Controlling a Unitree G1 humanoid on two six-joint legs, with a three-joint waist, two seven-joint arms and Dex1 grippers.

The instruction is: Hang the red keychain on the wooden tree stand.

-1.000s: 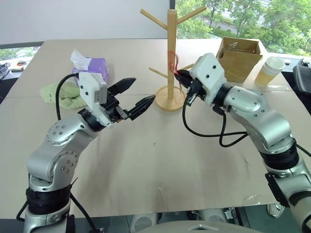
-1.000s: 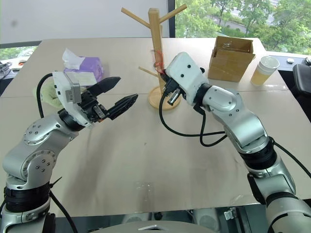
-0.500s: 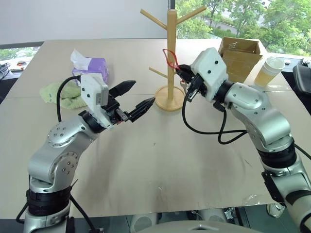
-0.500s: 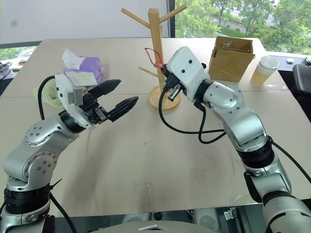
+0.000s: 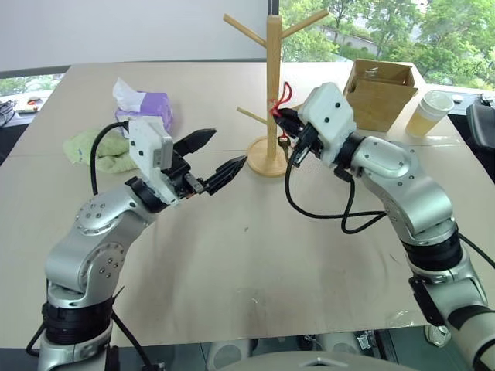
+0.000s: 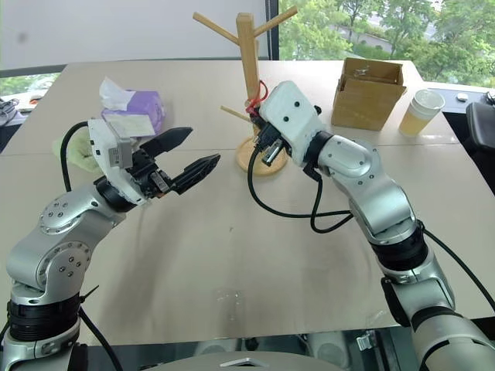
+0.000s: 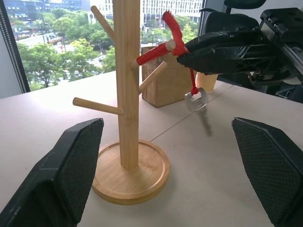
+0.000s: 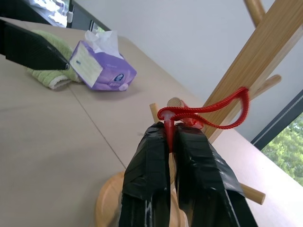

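The wooden tree stand (image 5: 273, 69) rises at the table's far middle on its round base (image 5: 267, 164). My right gripper (image 5: 278, 116) is close against its pole at mid height, shut on the red keychain (image 8: 208, 113). The red loop (image 7: 173, 33) reaches from the fingertips to the pole along a short peg (image 8: 176, 102); I cannot tell whether the peg passes through it. The small key (image 7: 195, 100) dangles below the gripper. My left gripper (image 5: 224, 148) hovers open and empty to the left of the stand's base, its fingers (image 7: 75, 161) pointing at the stand.
A purple tissue pack (image 5: 147, 108) and a green cloth (image 5: 100, 148) lie at the left behind my left arm. A brown cardboard box (image 5: 379, 93) and a paper cup (image 5: 431, 113) stand at the right rear. A black cable hangs from my right wrist over the table.
The right gripper shifted slightly left at the pole. The red loop, standing left of the pole half a second ago, now lies at the peg. The left arm stayed still.
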